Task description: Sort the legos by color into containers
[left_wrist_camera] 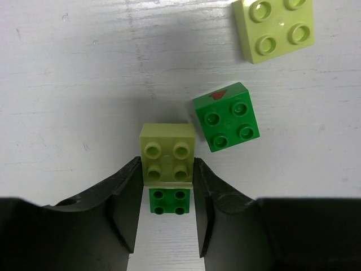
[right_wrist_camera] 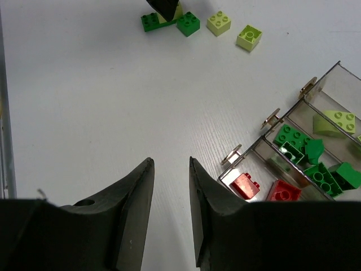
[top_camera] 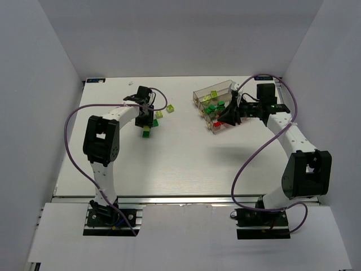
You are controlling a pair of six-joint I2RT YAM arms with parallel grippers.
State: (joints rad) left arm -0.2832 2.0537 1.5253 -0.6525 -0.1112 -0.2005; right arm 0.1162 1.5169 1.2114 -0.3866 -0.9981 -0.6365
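Note:
My left gripper is shut on a pale yellow-green lego and holds it just above a dark green lego on the table. Another dark green lego and a pale yellow-green one lie beyond it. In the top view the left gripper is at the table's back left. The three joined clear containers hold red legos, dark green legos and a pale yellow-green lego, one colour each. My right gripper is open and empty beside the red bin's near end.
The right wrist view shows the loose legos far off: two dark green and two pale yellow-green. The containers stand at the back right in the top view. White walls enclose the table on three sides.

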